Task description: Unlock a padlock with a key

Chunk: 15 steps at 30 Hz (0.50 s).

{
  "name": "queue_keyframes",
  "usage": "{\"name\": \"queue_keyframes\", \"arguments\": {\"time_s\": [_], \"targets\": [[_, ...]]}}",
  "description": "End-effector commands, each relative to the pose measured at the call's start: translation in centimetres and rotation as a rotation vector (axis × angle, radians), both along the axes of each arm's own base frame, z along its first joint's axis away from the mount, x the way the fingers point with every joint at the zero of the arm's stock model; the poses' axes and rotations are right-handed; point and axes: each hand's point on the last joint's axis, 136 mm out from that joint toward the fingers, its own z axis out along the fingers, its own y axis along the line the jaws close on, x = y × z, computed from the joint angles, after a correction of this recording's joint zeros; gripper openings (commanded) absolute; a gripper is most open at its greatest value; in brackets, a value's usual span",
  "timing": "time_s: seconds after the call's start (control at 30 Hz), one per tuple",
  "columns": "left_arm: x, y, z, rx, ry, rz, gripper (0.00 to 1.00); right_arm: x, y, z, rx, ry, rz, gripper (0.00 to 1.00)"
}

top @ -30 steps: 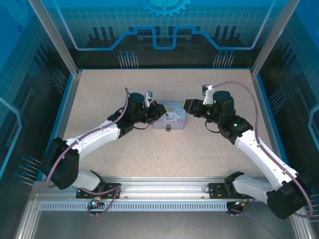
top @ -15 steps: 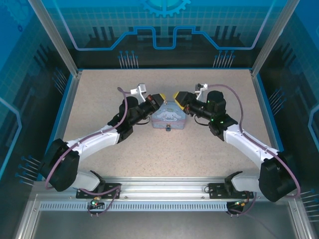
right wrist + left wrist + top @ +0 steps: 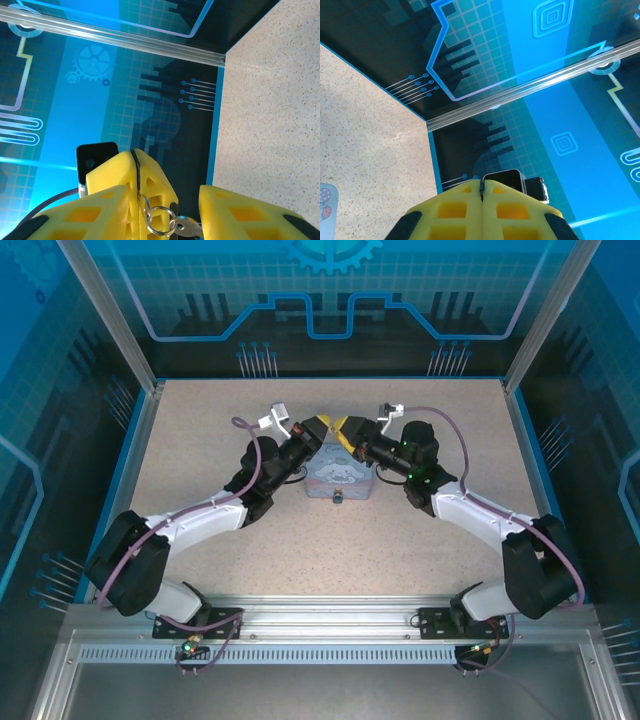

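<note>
Speckled tabletop (image 3: 200, 440), yellow left gripper (image 3: 481, 189) together, right gripper (image 3: 344, 430) apart around silvery key (image 3: 189, 228)

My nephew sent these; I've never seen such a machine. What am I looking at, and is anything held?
Two robot arms are bolted to the near edge of a speckled table. One picture looks down from above; the other two come from a camera on each arm's wrist. On the table sits a pale blue tin with a small dark padlock at its front edge. Above the tin the arms meet: the left pincer, shut, holds a key by its ring, between the open fingers of the right pincer.
</note>
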Motion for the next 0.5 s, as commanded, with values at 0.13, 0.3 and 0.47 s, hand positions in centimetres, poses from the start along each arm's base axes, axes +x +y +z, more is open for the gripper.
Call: {"name": "queue_keyframes", "arguments": {"time_s": [0.13, 0.3, 0.47], "targets": [[-0.03, 0.13, 1.01, -0.053, -0.035, 0.022, 0.0, 0.03, 1.39, 3.7, 0.071, -0.104, 0.033, 0.35], [0.1, 0.1, 0.83, -0.058, -0.032, 0.024, 0.0, -0.13, 1.75, 3.38, 0.069, -0.1, 0.049, 0.26], [0.22, 0.05, 0.82, -0.063, -0.03, 0.024, 0.0, -0.24, 1.86, 3.02, 0.067, -0.092, 0.055, 0.15]]}}
